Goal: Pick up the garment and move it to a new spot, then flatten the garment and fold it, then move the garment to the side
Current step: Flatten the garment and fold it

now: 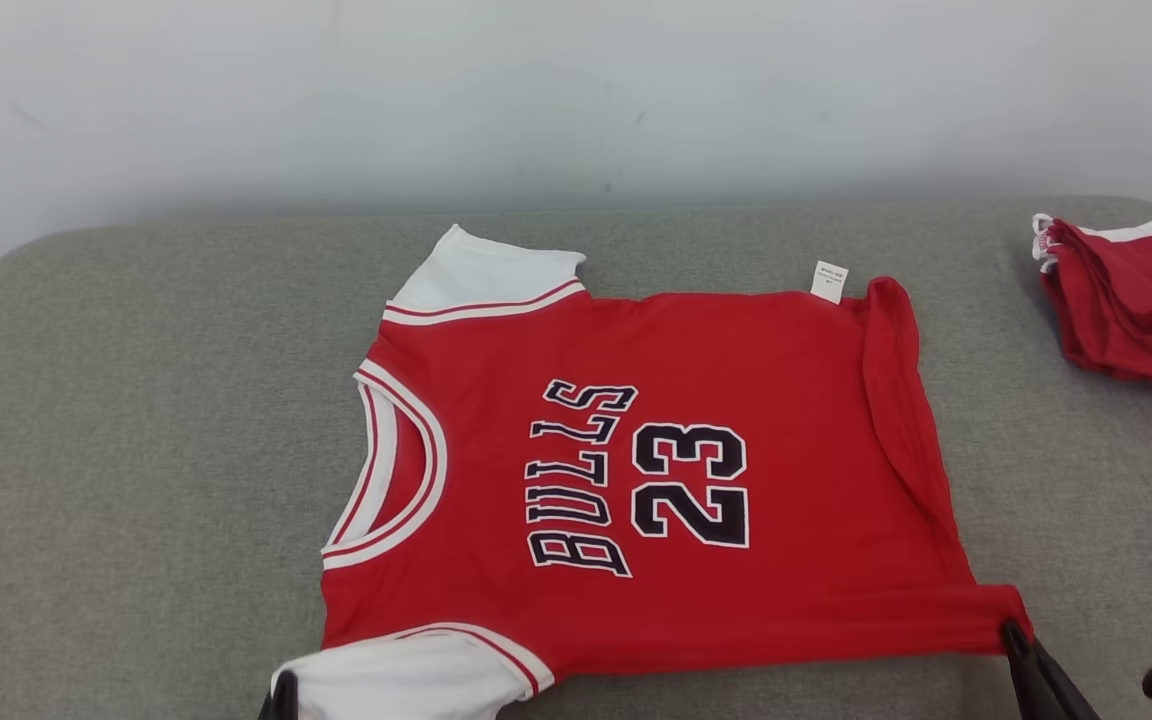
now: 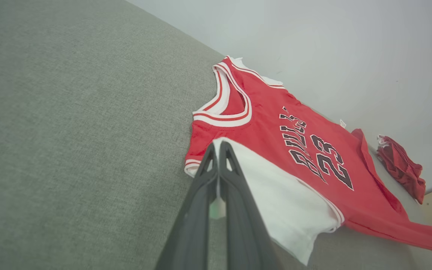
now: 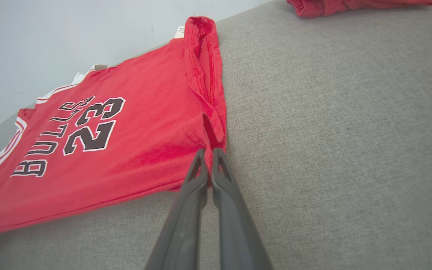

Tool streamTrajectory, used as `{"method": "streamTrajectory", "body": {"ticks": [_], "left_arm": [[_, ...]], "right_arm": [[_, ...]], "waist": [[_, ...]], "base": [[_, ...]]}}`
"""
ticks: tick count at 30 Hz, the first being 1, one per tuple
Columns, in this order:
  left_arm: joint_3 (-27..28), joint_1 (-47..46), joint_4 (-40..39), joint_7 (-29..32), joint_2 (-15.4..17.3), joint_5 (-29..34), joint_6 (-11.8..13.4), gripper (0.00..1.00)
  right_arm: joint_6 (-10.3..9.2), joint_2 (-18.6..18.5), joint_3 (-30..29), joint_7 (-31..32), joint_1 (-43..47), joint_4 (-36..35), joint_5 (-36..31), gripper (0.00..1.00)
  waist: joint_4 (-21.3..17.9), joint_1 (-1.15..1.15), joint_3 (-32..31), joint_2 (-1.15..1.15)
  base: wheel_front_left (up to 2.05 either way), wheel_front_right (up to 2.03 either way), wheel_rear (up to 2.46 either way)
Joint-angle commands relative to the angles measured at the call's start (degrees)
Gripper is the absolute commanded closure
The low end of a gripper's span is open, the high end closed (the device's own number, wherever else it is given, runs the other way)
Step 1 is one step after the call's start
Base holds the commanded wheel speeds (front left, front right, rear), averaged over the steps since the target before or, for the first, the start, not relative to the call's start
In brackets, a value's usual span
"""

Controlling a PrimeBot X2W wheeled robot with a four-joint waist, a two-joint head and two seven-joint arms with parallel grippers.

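While the red jersey (image 1: 766, 400) lies spread at the middle of the grey cushion (image 1: 136, 450), left gripper (image 2: 217, 145) pinched closed on its white sleeve toward the cushion's near edge, right gripper (image 3: 208, 152) clamped tight on its hem corner, second red garment (image 1: 1136, 310) at the cushion's far right corner

The garment (image 1: 636, 470) lay spread on the middle of the tabletop (image 1: 136, 450), neck to the left, hem to the right. The left gripper (image 2: 218, 147) met its near left sleeve, the right gripper (image 3: 208, 152) its near right hem corner. A second garment (image 1: 1136, 300) lay well apart at the far right, with the wall (image 1: 576, 90) behind.
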Motion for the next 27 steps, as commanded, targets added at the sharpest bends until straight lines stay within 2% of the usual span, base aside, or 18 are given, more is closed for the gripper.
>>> {"method": "streamTrajectory", "body": {"ticks": [1, 8, 17, 27], "left_arm": [[-0.1, -1.8, 0.0, 0.1, 0.9, 1.1, -0.4, 1.0], [-1.4, -10.4, 2.0, 2.8, 4.4, 3.6, -3.0, 1.0], [-2.1, -22.1, 6.9, 5.1, 6.0, 5.3, -5.0, 1.0], [-4.0, -34.1, 19.8, 5.5, 6.1, 5.5, -7.9, 1.0]], "right_arm": [[-0.16, 0.3, 0.1, 0.4, -1.5, -0.5, -0.6, 1.0], [-0.16, 0.9, 1.3, 1.9, -7.5, 0.6, -1.2, 1.0], [-0.16, 2.2, 2.3, 2.5, -17.3, 5.9, -1.8, 1.0], [-0.16, 3.4, 4.8, -0.6, -29.9, 18.6, -2.2, 1.0]], "waist": [[-0.6, 0.0, 0.2, 0.0], [-2.4, 0.0, 1.9, 0.0], [-4.3, 0.0, 5.5, 0.0], [-5.2, 0.0, 9.2, 0.0]], "base": [[0.0, 0.0, 0.0], [0.0, 0.0, 0.0], [0.0, 0.0, 0.0], [0.0, 0.0, 0.0]]}}
